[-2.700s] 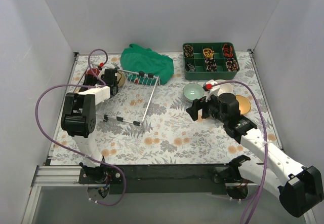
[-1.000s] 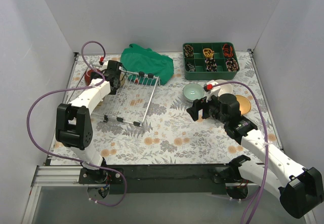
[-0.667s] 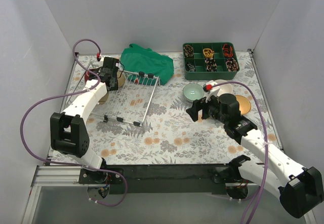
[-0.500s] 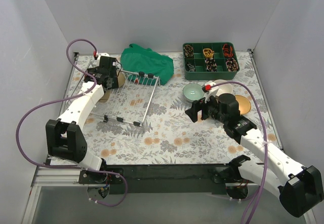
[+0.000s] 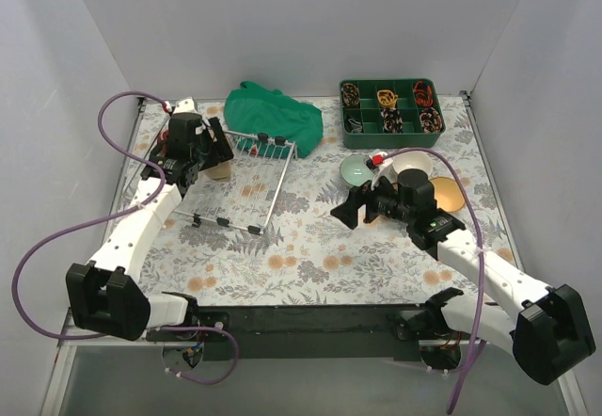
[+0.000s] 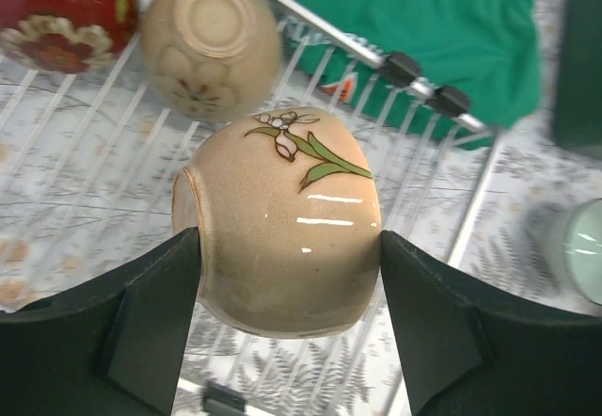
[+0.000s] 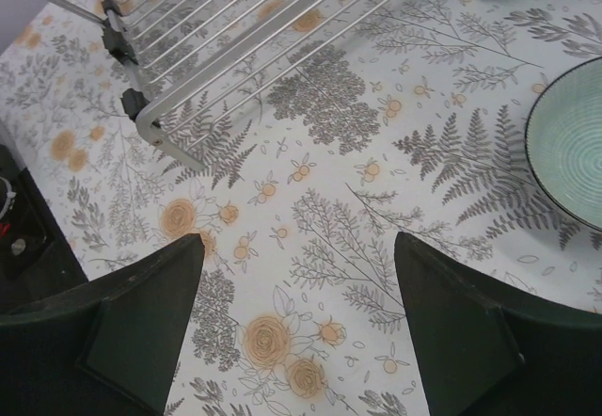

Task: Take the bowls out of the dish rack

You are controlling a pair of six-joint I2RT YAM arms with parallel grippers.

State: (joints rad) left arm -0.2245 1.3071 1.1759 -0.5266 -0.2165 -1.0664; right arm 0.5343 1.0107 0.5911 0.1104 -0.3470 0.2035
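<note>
Since a moment ago the left tool has swung rightward and the right one slightly leftward: left tool (image 6: 287, 294) clamps a beige bowl (image 6: 282, 218) (leaf-painted) over the dish rack's (image 5: 240, 185) far-left part; right tool (image 7: 296, 322), jaws apart, hangs over open counter (image 5: 310, 247) near the pale green bowl (image 7: 574, 143).

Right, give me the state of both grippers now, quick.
Left gripper: closed on the beige bowl.
Right gripper: open, holding nothing.

Six bowls, one rack (image 5: 240, 190), one cloth (image 5: 273, 115) and one tray (image 5: 390, 140) are counted.
Three bowls are counted at the rack: one red bowl (image 6: 56, 7), one far beige bowl (image 6: 212, 44), one near beige bowl (image 6: 282, 223). Three more are counted on the table (image 5: 310, 247): one green bowl (image 5: 356, 168), one white bowl (image 5: 419, 159), one tan bowl (image 5: 451, 191).
</note>
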